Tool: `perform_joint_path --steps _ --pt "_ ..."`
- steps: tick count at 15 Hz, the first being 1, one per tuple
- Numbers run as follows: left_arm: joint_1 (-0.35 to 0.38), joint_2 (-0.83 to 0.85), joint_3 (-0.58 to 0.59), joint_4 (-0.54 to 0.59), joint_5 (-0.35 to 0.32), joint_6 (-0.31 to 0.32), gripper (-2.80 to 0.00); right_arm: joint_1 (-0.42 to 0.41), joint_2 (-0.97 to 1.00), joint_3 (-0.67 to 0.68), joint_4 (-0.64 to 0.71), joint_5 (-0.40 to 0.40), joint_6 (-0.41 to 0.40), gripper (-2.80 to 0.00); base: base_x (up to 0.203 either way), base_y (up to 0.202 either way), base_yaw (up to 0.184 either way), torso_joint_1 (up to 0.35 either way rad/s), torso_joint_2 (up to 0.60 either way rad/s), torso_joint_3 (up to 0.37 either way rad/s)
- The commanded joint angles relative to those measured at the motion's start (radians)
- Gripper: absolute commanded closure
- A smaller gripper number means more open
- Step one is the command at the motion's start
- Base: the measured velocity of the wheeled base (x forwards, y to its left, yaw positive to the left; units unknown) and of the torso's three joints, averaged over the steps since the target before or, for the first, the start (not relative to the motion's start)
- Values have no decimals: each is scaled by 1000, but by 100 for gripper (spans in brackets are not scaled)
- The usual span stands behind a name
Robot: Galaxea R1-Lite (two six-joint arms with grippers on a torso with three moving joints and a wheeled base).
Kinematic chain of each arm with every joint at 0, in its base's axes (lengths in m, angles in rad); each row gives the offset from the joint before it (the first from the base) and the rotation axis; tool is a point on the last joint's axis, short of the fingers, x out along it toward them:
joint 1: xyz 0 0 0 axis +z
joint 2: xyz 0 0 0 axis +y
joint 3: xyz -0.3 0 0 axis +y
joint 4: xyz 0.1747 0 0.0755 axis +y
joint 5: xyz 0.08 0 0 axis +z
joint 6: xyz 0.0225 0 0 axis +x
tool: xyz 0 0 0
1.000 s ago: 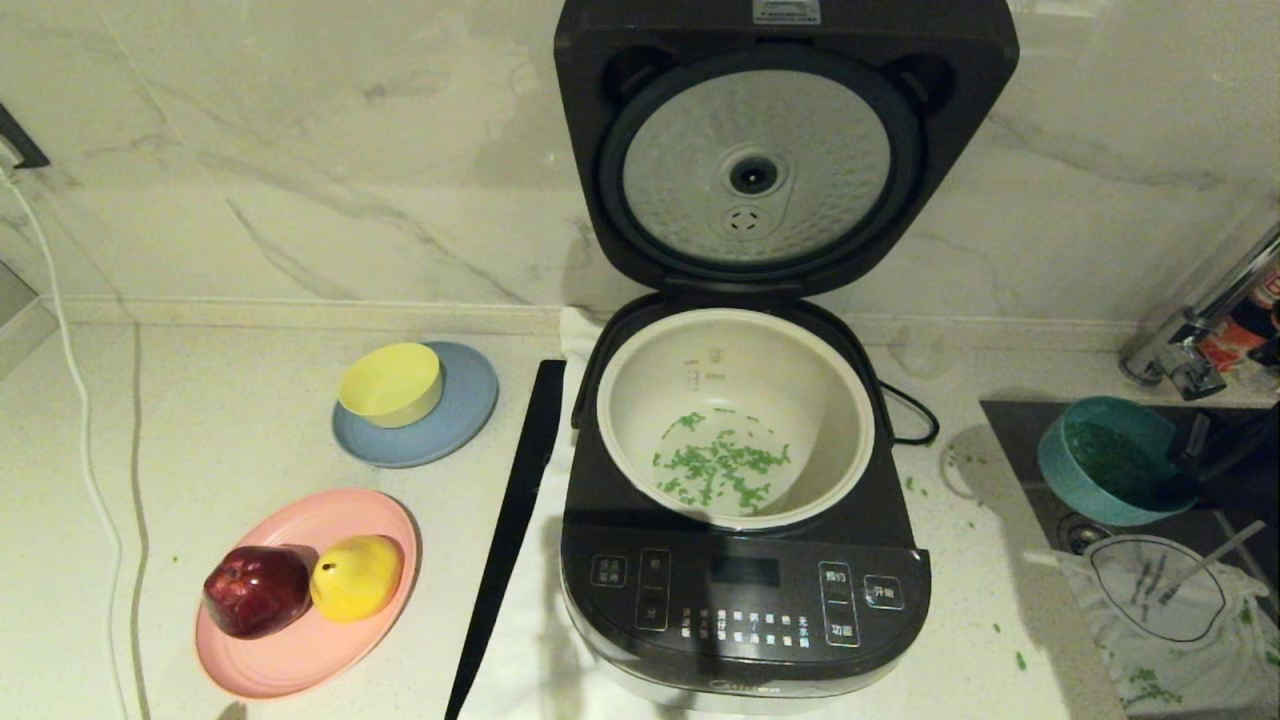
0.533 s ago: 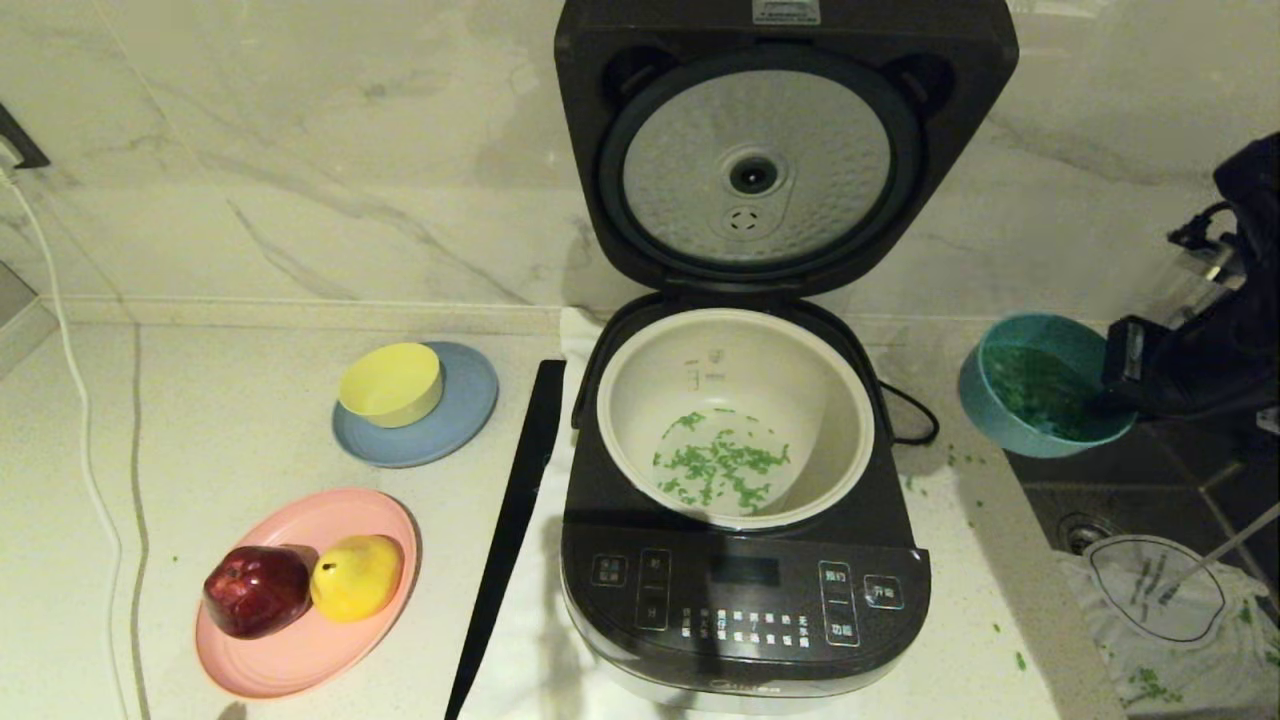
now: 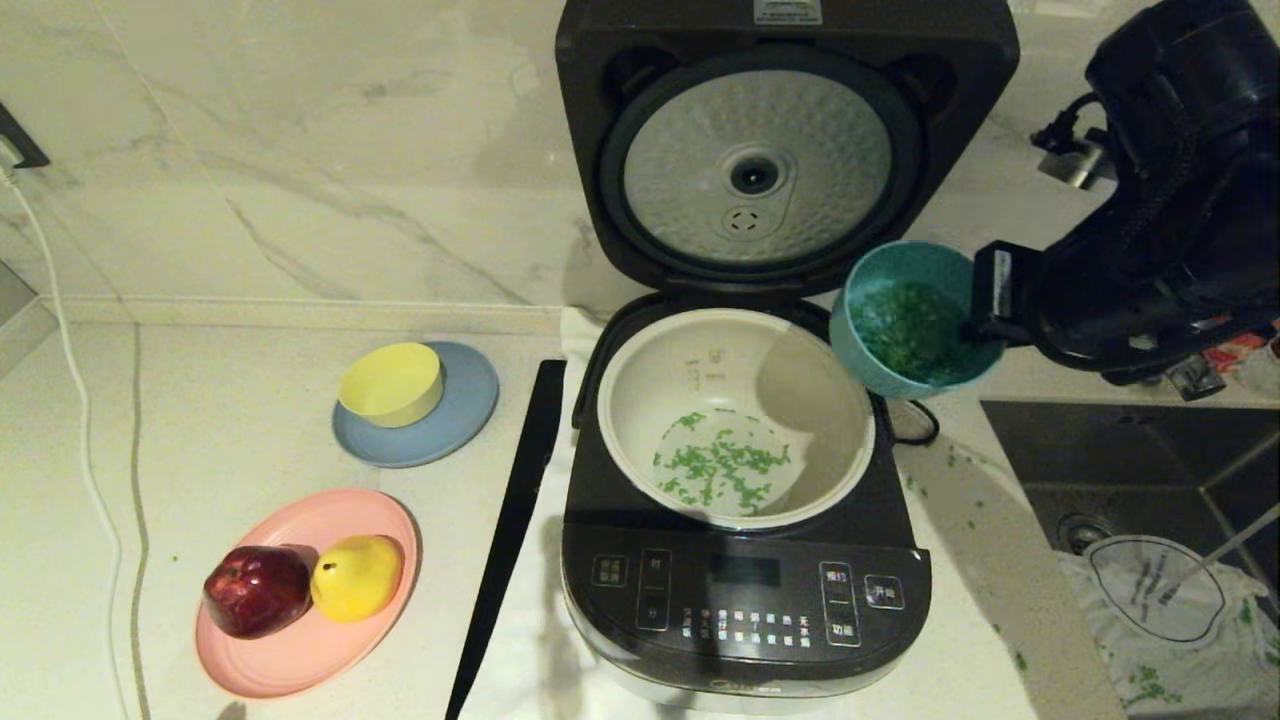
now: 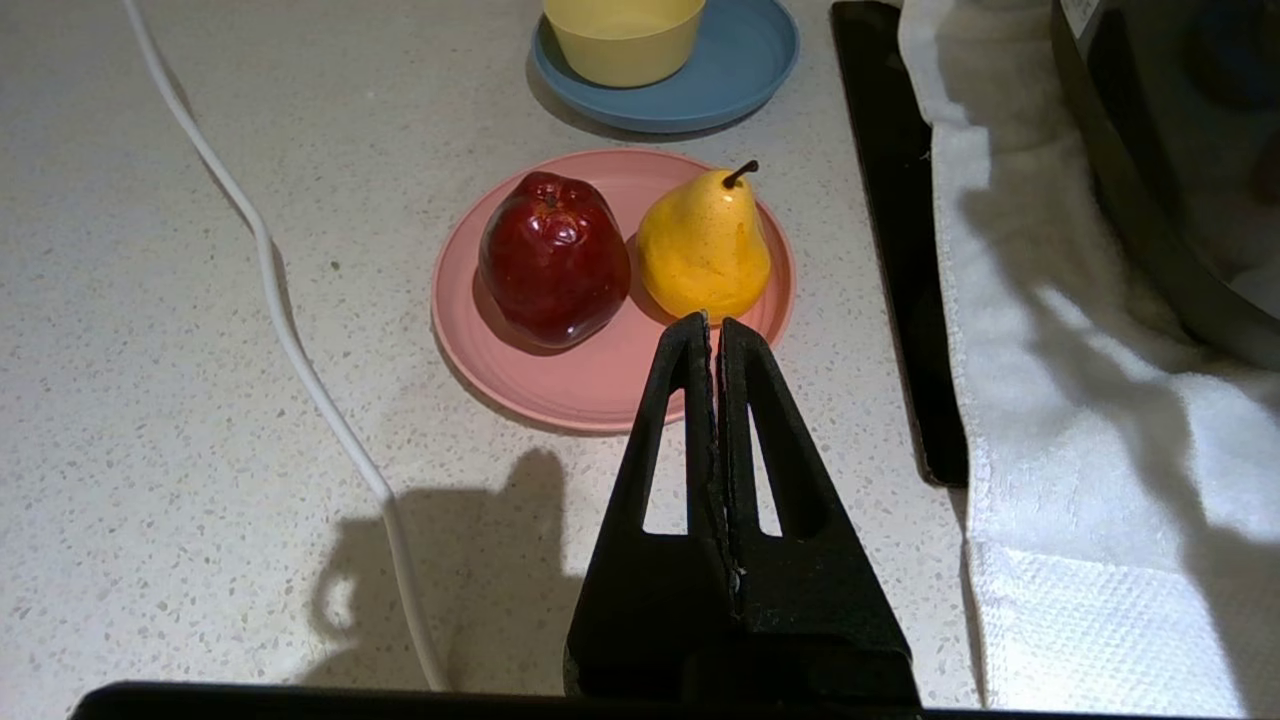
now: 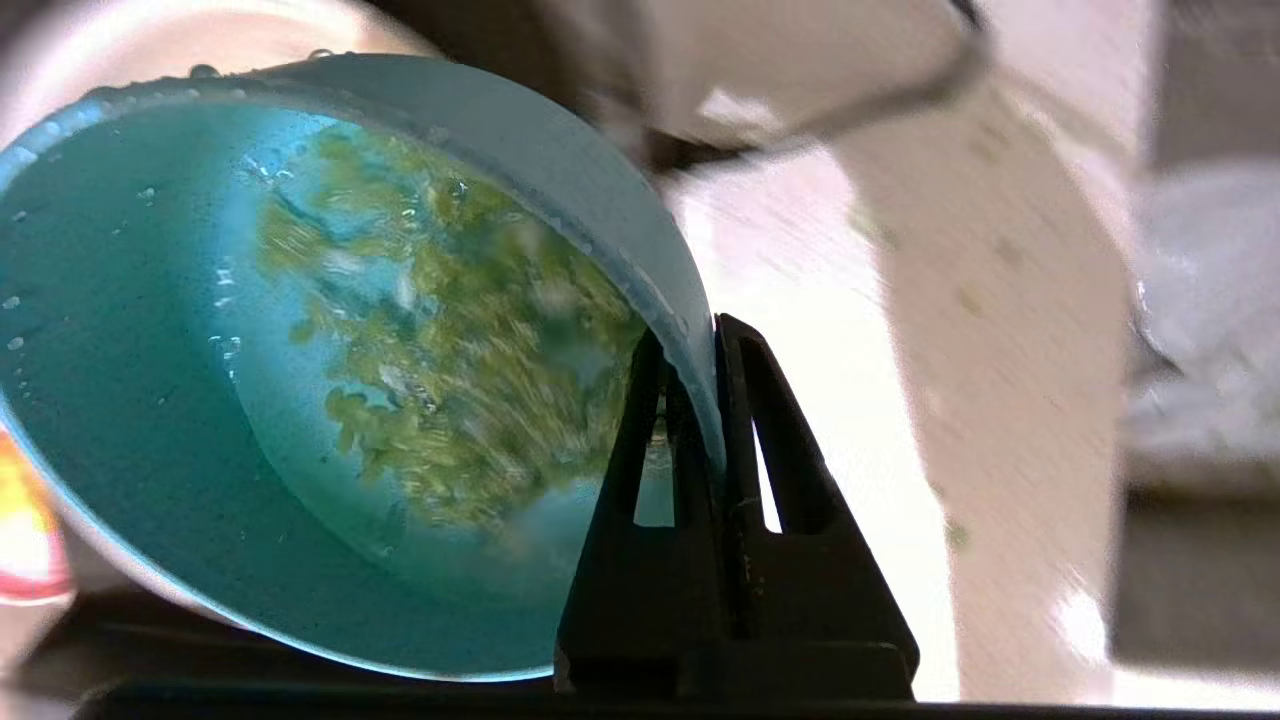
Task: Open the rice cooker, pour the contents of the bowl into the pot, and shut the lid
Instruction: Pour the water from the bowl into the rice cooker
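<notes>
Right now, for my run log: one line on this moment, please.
lid open | right gripper pinching bowl rim beside pot | greens unpoured | left gripper idle, shut

In the head view the lid point(image 3: 785, 140) is cut off by the top edge. The right hand point(image 5: 690, 345) hides part of the bowl point(image 5: 200, 420) rim, and the greens point(image 5: 450, 370) are blurred. The cooker's white labels are too small to read.
</notes>
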Motion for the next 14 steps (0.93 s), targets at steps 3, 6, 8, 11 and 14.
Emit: perform_joint_path --steps 3,6,8,11,14 --pt "0 -2 9 -1 0 0 0 120 113 -111 -7 -11 4 0 0 0 0 0 0 0" --pt "1 -2 9 0 0 0 0 175 178 -113 -57 -60 2 0 0 0 0 0 0 0" --pt "1 -2 9 -1 0 0 0 193 198 -113 -86 -66 2 0 0 0 0 0 0 0" --pt "0 -2 9 -1 0 -1 0 199 214 -113 -125 -65 2 0 0 0 0 0 0 0" --pt "0 -2 9 -1 0 0 0 218 232 -110 -125 -70 5 0 0 0 0 0 0 0"
